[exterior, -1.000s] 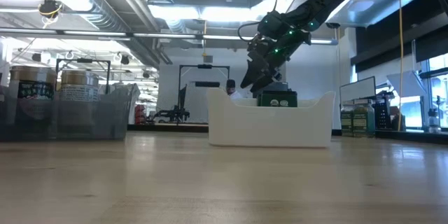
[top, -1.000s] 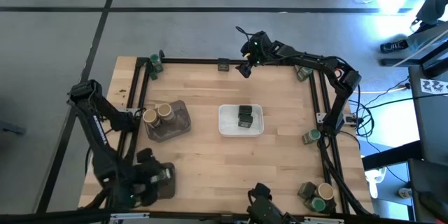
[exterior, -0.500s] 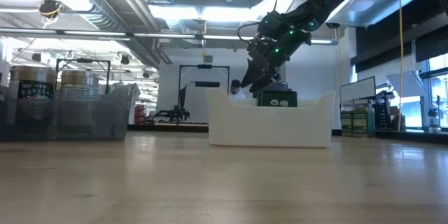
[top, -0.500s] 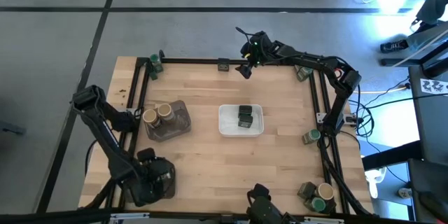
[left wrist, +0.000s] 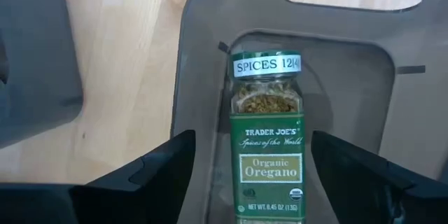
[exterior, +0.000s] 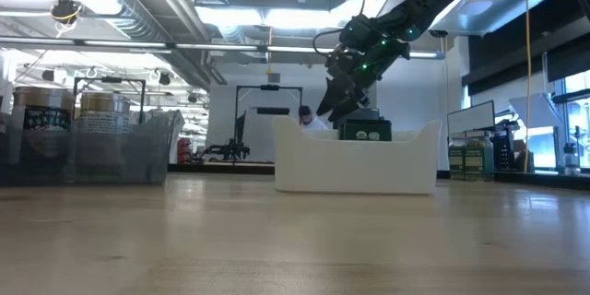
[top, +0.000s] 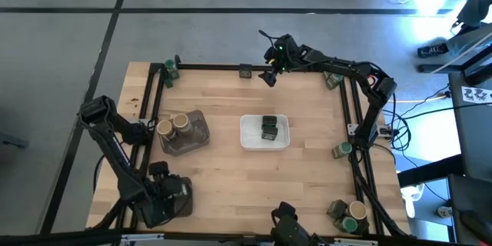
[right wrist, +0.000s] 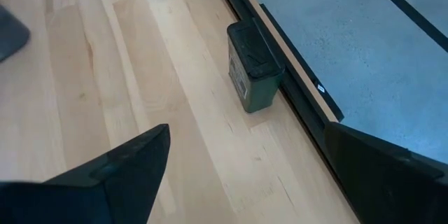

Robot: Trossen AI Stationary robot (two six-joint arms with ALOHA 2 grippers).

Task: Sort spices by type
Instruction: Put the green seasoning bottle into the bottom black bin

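An oregano jar (left wrist: 267, 136) with a white-labelled cap lies on its side in a dark grey tray (left wrist: 350, 77) at the table's near left. My left gripper (left wrist: 252, 136) hangs over it, pointing steeply down and open, with a finger on either side and clear of the jar. At the far edge my right gripper (right wrist: 246, 131) hovers open above the wood, short of a dark tin (right wrist: 252, 66) that stands against the black rail. Two tan-topped jars (top: 174, 125) stand in another grey tray (top: 196, 140). A dark tin (top: 269, 127) sits in the white tray (top: 250, 140).
A black rail (top: 215, 68) frames the table. Loose containers stand along it: a green-lidded jar (top: 170, 68) at the far left corner, one (top: 343, 149) at the right edge, and two jars (top: 354, 217) and a tin (top: 337, 209) at the near right. Bare wood lies around the white tray.
My left gripper has sunk a little over the near-left tray and tipped to point more steeply down, while its elbow swung toward the near edge. Its fingers stay apart. My right arm has kept still.
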